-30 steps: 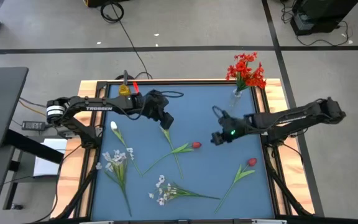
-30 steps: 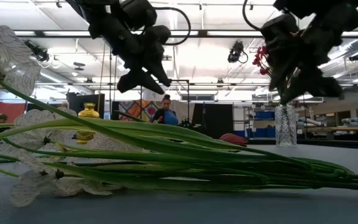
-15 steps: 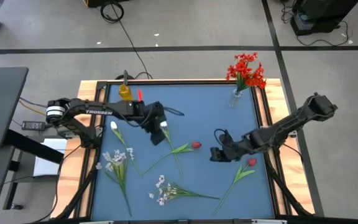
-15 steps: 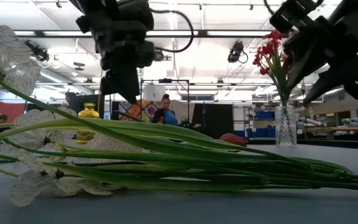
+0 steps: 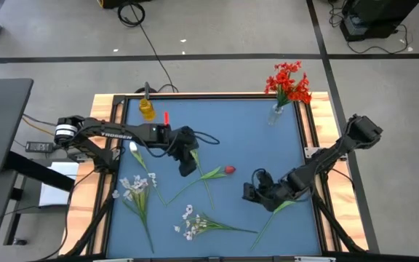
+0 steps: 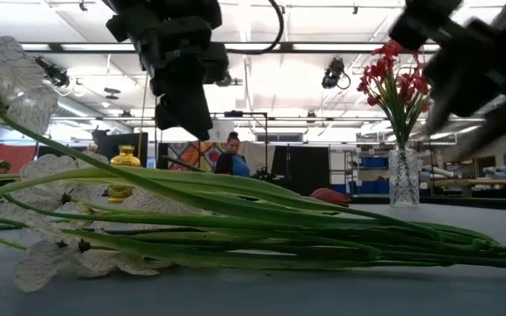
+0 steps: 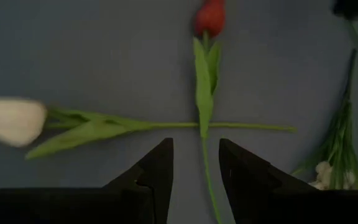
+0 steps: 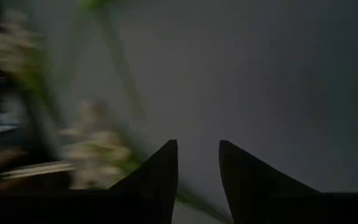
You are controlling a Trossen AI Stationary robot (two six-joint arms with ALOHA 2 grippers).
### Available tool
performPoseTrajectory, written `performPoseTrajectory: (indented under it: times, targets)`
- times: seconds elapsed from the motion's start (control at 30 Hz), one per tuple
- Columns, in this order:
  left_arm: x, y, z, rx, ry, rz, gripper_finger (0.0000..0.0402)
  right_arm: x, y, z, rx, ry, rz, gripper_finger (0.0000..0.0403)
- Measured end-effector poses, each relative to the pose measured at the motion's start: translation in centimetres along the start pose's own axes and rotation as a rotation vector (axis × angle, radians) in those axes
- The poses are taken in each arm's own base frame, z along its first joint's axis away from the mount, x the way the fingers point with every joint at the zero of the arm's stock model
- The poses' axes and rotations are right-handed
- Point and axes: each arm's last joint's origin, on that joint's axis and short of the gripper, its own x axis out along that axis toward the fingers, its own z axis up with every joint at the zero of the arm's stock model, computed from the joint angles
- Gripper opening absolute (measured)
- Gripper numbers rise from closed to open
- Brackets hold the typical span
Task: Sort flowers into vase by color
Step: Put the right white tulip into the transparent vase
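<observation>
From the high view I'm seeing the left gripper (image 5: pixel 187 161) hovering over the crossed stems mid-table, beside the red bud (image 5: pixel 229 169), while the right gripper (image 5: pixel 253 193) is hanging low over the stalk of the second red stem (image 5: pixel 278 207) near the right edge. The clear vase (image 5: pixel 276 113) at the far right corner is already holding red blossoms (image 5: pixel 288 82), the yellow vase (image 5: pixel 146 108) at the far left is holding nothing I can see, and the white tulip (image 5: pixel 133 148) and white sprays (image 5: pixel 134 186) are lying on the mat (image 5: pixel 231 124). In the low view I'm looking across a spray in the foreground, with the left gripper (image 6: pixel 185 110) above the table and the right arm only a dark blur at the right. In the left wrist view the fingers (image 7: pixel 160 168) are standing a narrow gap apart, holding nothing, the stalk of the red bud (image 7: pixel 211 15) running into that gap and the white tulip (image 7: pixel 10 121) lying across it. In the right wrist view the fingers (image 8: pixel 163 171) are likewise narrowly parted and empty, with blurred stems beyond. I'm judging both arms to be in the reaching step; next each needs to be coming down with a stalk between its fingers and closing, the left taking only the red stem.
</observation>
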Motion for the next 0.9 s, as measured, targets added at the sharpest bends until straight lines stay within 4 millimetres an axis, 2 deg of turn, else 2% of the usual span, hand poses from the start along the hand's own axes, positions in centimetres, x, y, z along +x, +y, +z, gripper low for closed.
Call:
performPoseTrajectory:
  times: [0.2, 0.33, 0.57, 0.7, 0.83, 0.9]
  targets:
    - [0.7, -0.5, -0.3, 0.006, 0.023, -0.005, 0.0135, -1.6, -0.1, 0.1, -0.06, 0.016, -0.357, 0.0119]
    - [1.3, -1.6, -0.8, 0.031, 0.039, -0.025, 0.0135, -3.0, 0.2, -0.4, -0.091, 0.034, -0.466, 0.0119]
    - [3.2, -2.8, -1.7, 0.079, 0.077, -0.025, 0.0135, -2.9, 0.9, -2.2, -0.142, 0.145, -0.349, 0.0119]
    - [4.8, -2.4, -2.1, 0.08, 0.098, 0.059, 0.0135, -2.8, 1.3, -2.4, -0.127, 0.059, -0.234, 0.0119]
    - [5.6, 0.2, -1.0, -0.276, 0.082, 0.101, 0.0135, -2.7, 1.6, -2.1, -0.107, -0.034, -0.163, 0.0119]
    - [5.5, 1.3, -0.6, -0.383, 0.071, 0.121, 0.0135, -2.5, 1.8, -1.6, -0.107, -0.063, -0.163, 0.0119]
